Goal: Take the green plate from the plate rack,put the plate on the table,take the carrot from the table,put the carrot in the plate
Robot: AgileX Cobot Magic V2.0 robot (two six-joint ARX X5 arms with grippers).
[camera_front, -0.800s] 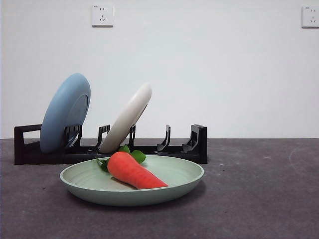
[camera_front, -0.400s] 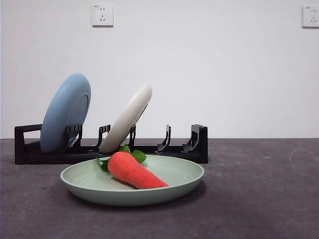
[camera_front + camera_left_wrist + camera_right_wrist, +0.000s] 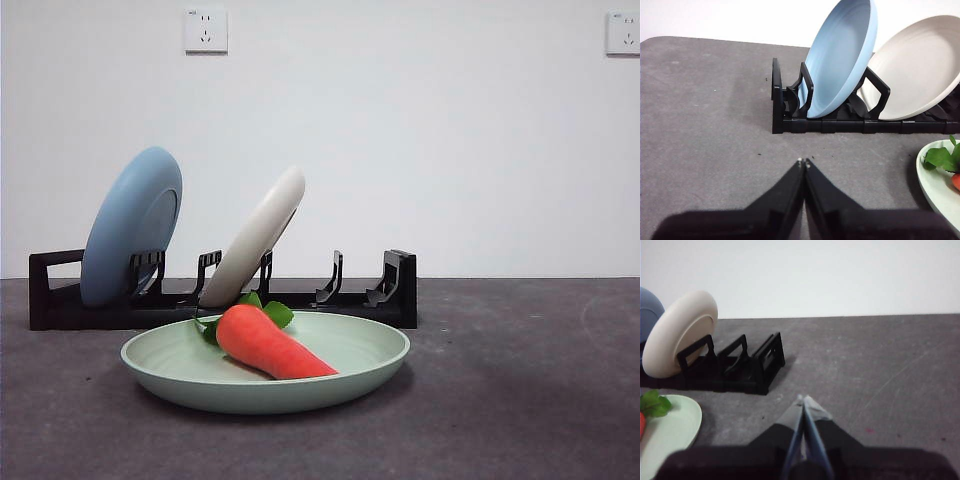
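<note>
The green plate (image 3: 300, 375) lies flat on the table (image 3: 520, 400) in front of the plate rack (image 3: 60, 300). The carrot (image 3: 265, 343) lies in the plate, leaves toward the rack. The plate's edge shows in the left wrist view (image 3: 937, 182) and in the right wrist view (image 3: 670, 432). My left gripper (image 3: 804, 162) is shut and empty, above the table short of the rack's end (image 3: 777, 107). My right gripper (image 3: 803, 399) is shut and empty, off the rack's other end (image 3: 767, 360). Neither gripper shows in the front view.
A light blue plate (image 3: 130, 228) and a cream-white plate (image 3: 255, 235) stand tilted in the rack's slots. A white wall with two sockets (image 3: 205, 30) stands behind the table.
</note>
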